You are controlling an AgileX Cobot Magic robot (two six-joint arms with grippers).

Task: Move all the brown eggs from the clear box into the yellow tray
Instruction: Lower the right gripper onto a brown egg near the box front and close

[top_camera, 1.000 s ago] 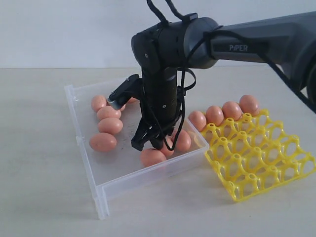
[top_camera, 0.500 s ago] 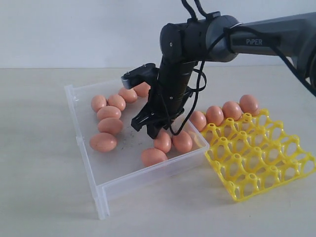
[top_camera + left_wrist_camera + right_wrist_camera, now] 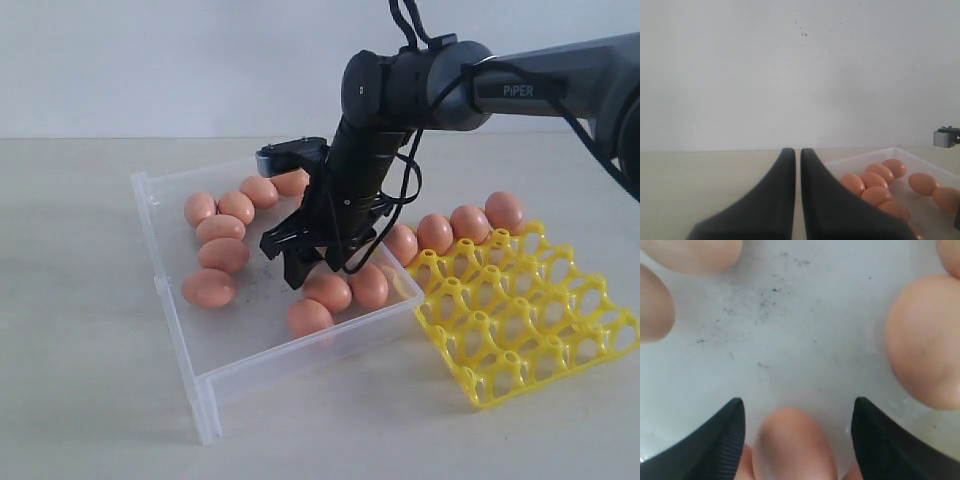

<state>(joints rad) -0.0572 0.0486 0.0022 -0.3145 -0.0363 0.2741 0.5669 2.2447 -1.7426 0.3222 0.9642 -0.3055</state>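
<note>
Brown eggs [image 3: 224,254] crowd the clear box [image 3: 170,312] on the pale table [image 3: 80,400] as I work the rig from afar. I count ten on the box's scuffed floor: seven in a loose arc along its far and left sides, and three bunched near its front right corner. The dark arm reaches in from the right and points the right gripper [image 3: 316,270] down over that bunch, jaws spread wide. Through the right wrist camera, the right gripper [image 3: 798,402] straddles one egg [image 3: 792,445], its shell clear of both black fingers [image 3: 715,440], so nothing is pinched. Larger, blurred eggs ring the edges of that close view. Four more brown eggs [image 3: 469,223] stand in a row along the far edge of the yellow tray [image 3: 540,340], which sits just beside the box's right wall. The left gripper [image 3: 797,150], seen only through its own wrist camera, holds its two dark fingers pressed almost together with nothing between them. It sits off to one side of the clear box [image 3: 900,151], where several brown eggs [image 3: 875,180] show beyond the fingers.
</note>
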